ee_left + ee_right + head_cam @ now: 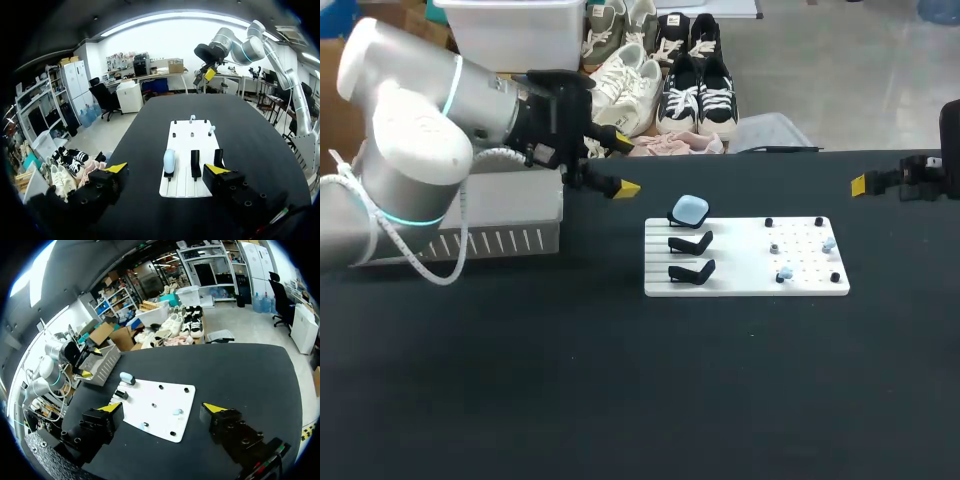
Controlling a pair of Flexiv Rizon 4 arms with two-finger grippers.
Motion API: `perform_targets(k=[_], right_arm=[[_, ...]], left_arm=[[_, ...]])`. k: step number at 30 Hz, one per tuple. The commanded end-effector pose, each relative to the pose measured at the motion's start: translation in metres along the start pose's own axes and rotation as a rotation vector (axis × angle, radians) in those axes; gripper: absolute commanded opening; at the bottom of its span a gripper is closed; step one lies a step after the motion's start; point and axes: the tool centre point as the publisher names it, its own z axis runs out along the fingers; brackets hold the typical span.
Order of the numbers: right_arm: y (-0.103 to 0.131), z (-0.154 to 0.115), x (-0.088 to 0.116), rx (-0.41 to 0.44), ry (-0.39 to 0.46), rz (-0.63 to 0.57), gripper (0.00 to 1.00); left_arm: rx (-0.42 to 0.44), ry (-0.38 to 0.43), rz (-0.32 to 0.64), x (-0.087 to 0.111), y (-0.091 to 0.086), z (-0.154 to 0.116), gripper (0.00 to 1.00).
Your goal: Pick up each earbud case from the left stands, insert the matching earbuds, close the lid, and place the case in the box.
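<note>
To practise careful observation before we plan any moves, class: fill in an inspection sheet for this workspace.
Surface: black table.
Job's things: white board with three black stands; light blue earbud case on the far one, the other two empty; small light blue earbuds among the pegs; grey box at left.
Clutter: nothing seen.
Grippers: left gripper between box and board, fingers open; right gripper at the right edge, fingers open.
Cables: white wrapped cable on left arm.
Surroundings: shoes, pink cloth and a white plastic bin behind the table.
</note>
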Motion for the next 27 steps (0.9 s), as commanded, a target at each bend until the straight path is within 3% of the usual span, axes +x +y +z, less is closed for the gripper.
perform_targets(k=[1, 19, 27], right_arm=[[0.0, 0.0, 0.0, 0.0, 0.0, 0.0, 1.0], [0.0, 0.0, 0.0, 0.0, 0.0, 0.0, 1.0], [0.0, 0.0, 0.0, 0.0, 0.0, 0.0, 1.0]], left_arm=[[0.001, -0.025, 0.008, 0.004, 0.0, 0.013, 1.0], [0.028, -0.019, 0.017, 0.008, -0.018, 0.048, 1.0], [0.047, -0.004, 0.002, 0.015, -0.018, 0.066, 1.0]])
